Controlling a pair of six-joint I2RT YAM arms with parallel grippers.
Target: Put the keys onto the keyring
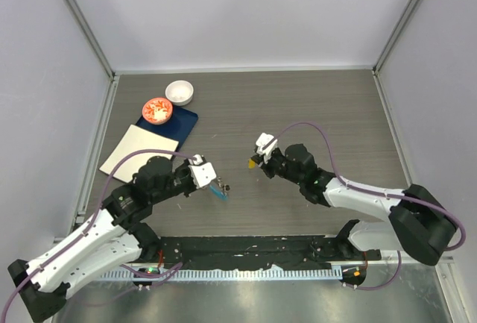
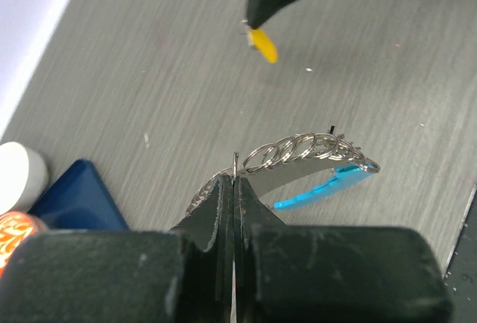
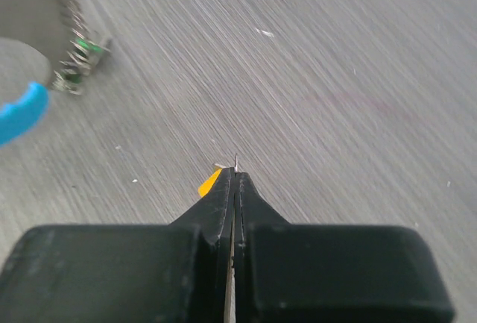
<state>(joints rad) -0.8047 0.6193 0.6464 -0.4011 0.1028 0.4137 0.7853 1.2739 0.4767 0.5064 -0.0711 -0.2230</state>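
My left gripper [image 2: 235, 180] is shut on the keyring [image 2: 305, 151], a loop of grey beaded metal with a bright blue curved piece [image 2: 328, 186]; it is held above the table. In the top view the keyring [image 1: 218, 189] hangs from the left gripper [image 1: 212, 182]. My right gripper [image 3: 236, 171] is shut on a thin metal key with a yellow tag [image 3: 209, 183]; the key's yellow tag shows past the fingertips. In the top view the right gripper [image 1: 258, 162] holds the yellow-tagged key [image 1: 252, 163] a short way right of the keyring. A green-tagged key [image 3: 83, 52] hangs on the ring.
A red-patterned round dish [image 1: 157, 110] and a white bowl [image 1: 179, 92] stand at the back left by a dark blue board [image 1: 185, 120] and a cream sheet [image 1: 139, 153]. A black rail [image 1: 246, 252] runs along the near edge.
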